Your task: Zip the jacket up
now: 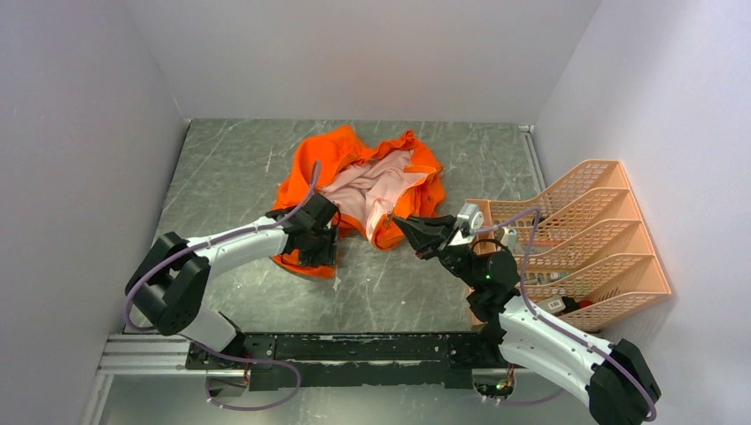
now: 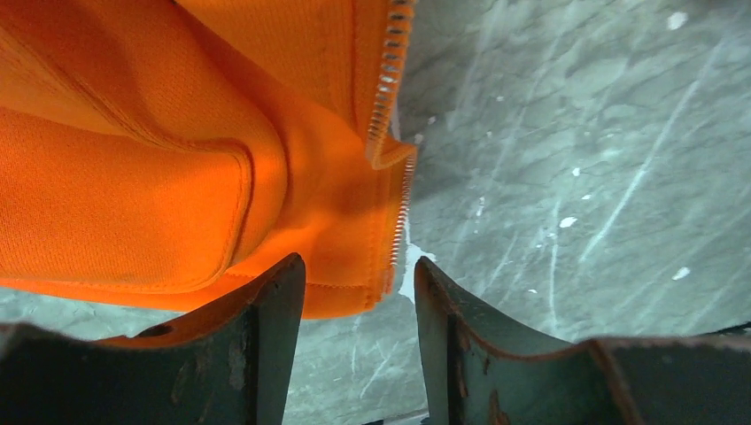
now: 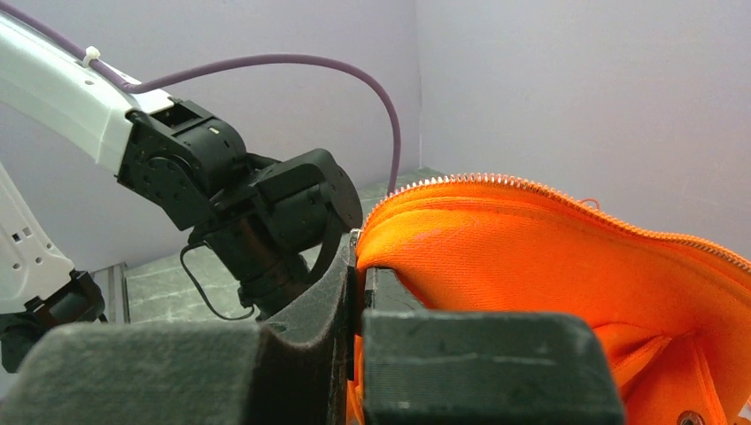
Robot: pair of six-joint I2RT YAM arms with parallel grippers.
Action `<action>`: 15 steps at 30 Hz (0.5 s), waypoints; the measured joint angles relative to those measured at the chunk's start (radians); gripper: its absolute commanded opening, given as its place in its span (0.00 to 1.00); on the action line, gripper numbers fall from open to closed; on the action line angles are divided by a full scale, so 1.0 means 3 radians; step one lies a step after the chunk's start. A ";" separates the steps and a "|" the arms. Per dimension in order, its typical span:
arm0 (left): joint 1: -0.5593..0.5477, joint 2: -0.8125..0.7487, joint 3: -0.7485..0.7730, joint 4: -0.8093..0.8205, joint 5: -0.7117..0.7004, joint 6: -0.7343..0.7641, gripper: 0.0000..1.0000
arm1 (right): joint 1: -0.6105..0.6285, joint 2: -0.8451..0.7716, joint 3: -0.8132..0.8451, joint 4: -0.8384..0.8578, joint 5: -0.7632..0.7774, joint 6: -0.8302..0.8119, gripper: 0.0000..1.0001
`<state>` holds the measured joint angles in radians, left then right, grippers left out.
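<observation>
The orange jacket (image 1: 354, 164) lies open on the grey table, its pale pink lining (image 1: 372, 186) facing up. My left gripper (image 1: 316, 251) is open over the jacket's near left hem; in the left wrist view (image 2: 359, 292) the hem corner with its light zipper teeth (image 2: 400, 212) lies between and just beyond the fingertips, beside a patch pocket (image 2: 133, 204). My right gripper (image 1: 400, 221) is shut on the jacket's right front edge, holding it lifted. In the right wrist view (image 3: 359, 266) the orange fabric (image 3: 531, 257) with its zipper teeth (image 3: 478, 180) rises from the shut jaws.
A peach basket rack (image 1: 580, 243) stands at the right, close behind the right arm. Grey walls enclose the table (image 1: 221, 168) on three sides. The left arm (image 3: 221, 186) shows across from the right wrist camera.
</observation>
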<state>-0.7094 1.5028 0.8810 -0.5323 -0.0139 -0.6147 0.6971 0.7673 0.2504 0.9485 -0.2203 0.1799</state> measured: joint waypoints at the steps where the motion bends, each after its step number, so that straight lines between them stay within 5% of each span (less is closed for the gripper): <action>1: -0.0008 0.0024 0.0004 -0.0018 -0.0020 0.0004 0.54 | -0.0004 -0.0001 0.0000 -0.0005 0.0000 0.0000 0.00; 15: -0.0139 0.0229 0.0006 -0.0167 -0.0262 0.0043 0.63 | -0.0014 0.0051 0.0000 -0.0017 -0.0001 0.0075 0.00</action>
<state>-0.7509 1.5715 0.8829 -0.5823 -0.0925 -0.6018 0.6930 0.7826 0.2504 0.9436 -0.2207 0.2024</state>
